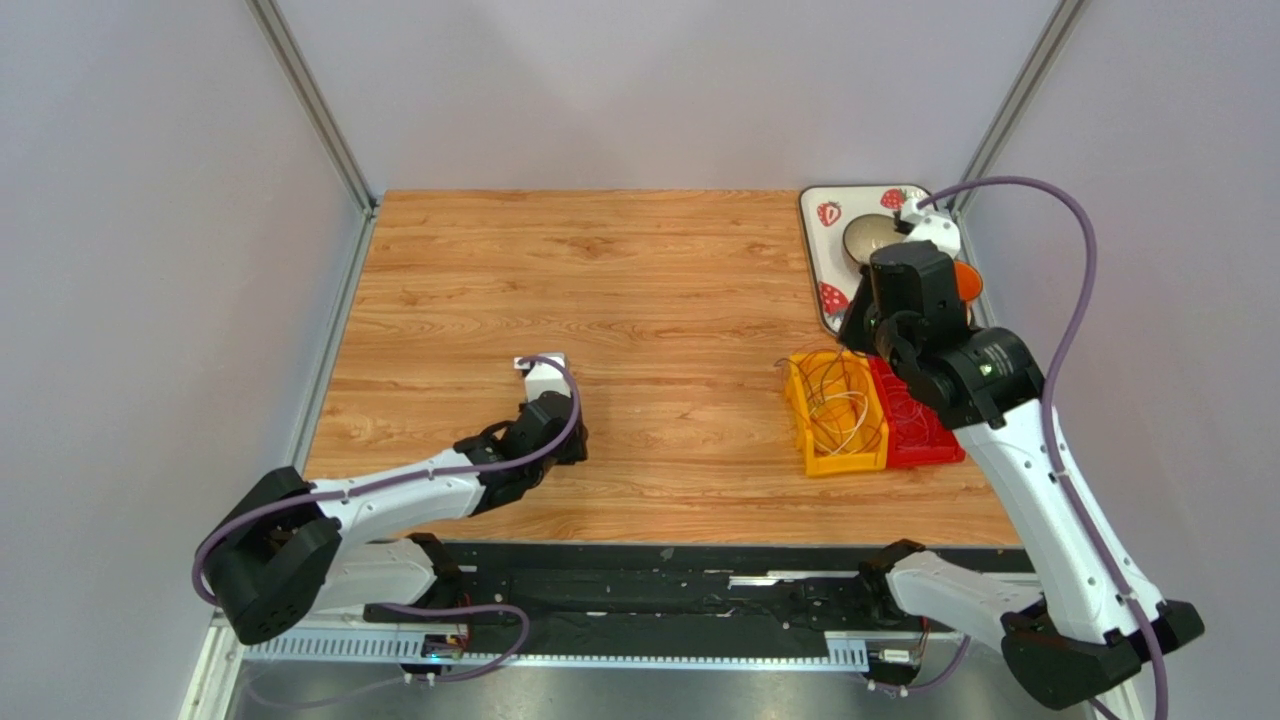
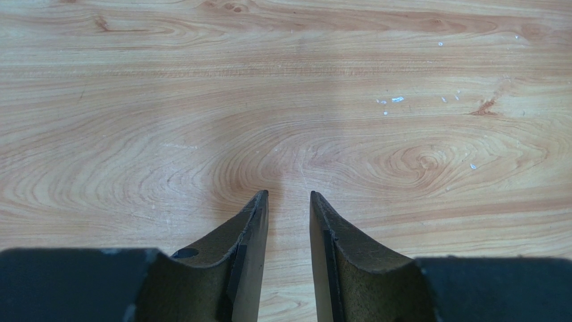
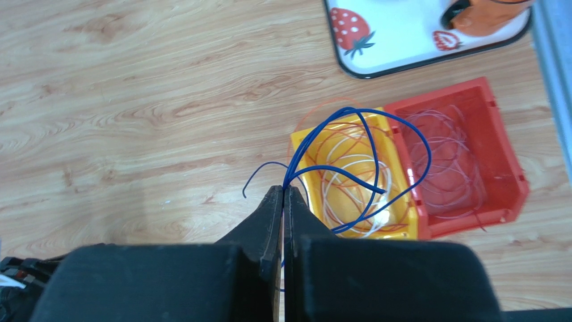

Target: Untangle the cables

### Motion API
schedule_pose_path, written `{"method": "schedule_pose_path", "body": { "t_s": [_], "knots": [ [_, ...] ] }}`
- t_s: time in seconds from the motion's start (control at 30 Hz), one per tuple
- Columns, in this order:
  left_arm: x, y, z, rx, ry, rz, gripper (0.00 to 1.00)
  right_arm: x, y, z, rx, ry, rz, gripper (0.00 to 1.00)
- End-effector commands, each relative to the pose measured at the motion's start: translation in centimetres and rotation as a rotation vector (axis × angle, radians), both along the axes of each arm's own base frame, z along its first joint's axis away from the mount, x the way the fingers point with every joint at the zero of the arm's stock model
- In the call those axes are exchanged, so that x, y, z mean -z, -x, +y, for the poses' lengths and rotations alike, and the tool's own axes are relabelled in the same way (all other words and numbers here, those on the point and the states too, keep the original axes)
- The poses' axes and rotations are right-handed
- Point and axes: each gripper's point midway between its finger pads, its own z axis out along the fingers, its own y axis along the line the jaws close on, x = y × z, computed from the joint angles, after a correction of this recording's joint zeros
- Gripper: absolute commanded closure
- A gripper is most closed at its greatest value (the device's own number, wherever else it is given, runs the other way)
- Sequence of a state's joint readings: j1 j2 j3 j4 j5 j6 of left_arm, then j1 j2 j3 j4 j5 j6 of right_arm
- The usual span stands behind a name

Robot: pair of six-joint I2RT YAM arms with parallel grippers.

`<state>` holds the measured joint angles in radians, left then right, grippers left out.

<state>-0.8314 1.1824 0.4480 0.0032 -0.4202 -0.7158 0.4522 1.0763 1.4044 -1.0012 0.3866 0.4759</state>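
On a wood-grain table [image 1: 631, 270] between grey walls, the right gripper [image 3: 282, 194] pinches a blue cable [image 3: 362, 117] looping over the yellow bin [image 3: 376, 234] of red and whitish cables [image 3: 349, 174]. A slow, straight lift should avoid snags. The left gripper [image 2: 289, 198] hovers parted, empty.

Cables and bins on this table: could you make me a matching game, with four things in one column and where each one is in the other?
Things:
1. blue cable
2. white cable
3. pale cable
4. strawberry tray

Places:
A. in the red bin
B. pinched in the right gripper
C. at the far right corner of the table
D. in the yellow bin

Pairs: 1-B, 2-D, 3-A, 4-C.
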Motion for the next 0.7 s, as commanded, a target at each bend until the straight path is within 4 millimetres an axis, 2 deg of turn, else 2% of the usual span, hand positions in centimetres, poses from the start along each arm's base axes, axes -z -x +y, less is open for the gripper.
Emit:
{"method": "schedule_pose_path", "body": {
  "t_s": [0.0, 0.13, 0.3, 0.33, 0.53, 0.63, 0.67],
  "knots": [
    [-1.4, -0.9, -0.9, -0.005, 0.033, -0.029, 0.62, -1.4, 1.3, -4.6, 0.16, 0.084, -0.068, 1.0],
    [-1.5, -0.8, -0.9, -0.002, 0.04, -0.033, 0.62, 0.5, 1.9, -7.9, 0.288, 0.092, -0.059, 1.0],
    [-1.7, -0.7, -0.8, -0.001, 0.054, -0.045, 0.62, 0.9, 2.3, -11.5, 0.44, 0.096, -0.072, 1.0],
    [-1.6, -0.7, -0.7, -0.005, 0.053, -0.043, 0.62, 0.5, 2.3, -12.4, 0.477, 0.086, -0.091, 1.0],
    [-1.6, -0.7, -0.8, -0.003, 0.047, -0.039, 0.63, -0.7, 1.8, -14.6, 0.545, 0.036, -0.121, 1.0],
    [-1.6, -0.7, -0.7, -0.009, 0.048, -0.039, 0.63, -1.3, 1.9, -16.7, 0.613, 0.015, -0.131, 1.0],
    [-1.6, -0.7, -0.7, -0.009, 0.048, -0.039, 0.63, -1.1, 1.6, -16.8, 0.607, -0.001, -0.125, 1.0]
  ]
}}
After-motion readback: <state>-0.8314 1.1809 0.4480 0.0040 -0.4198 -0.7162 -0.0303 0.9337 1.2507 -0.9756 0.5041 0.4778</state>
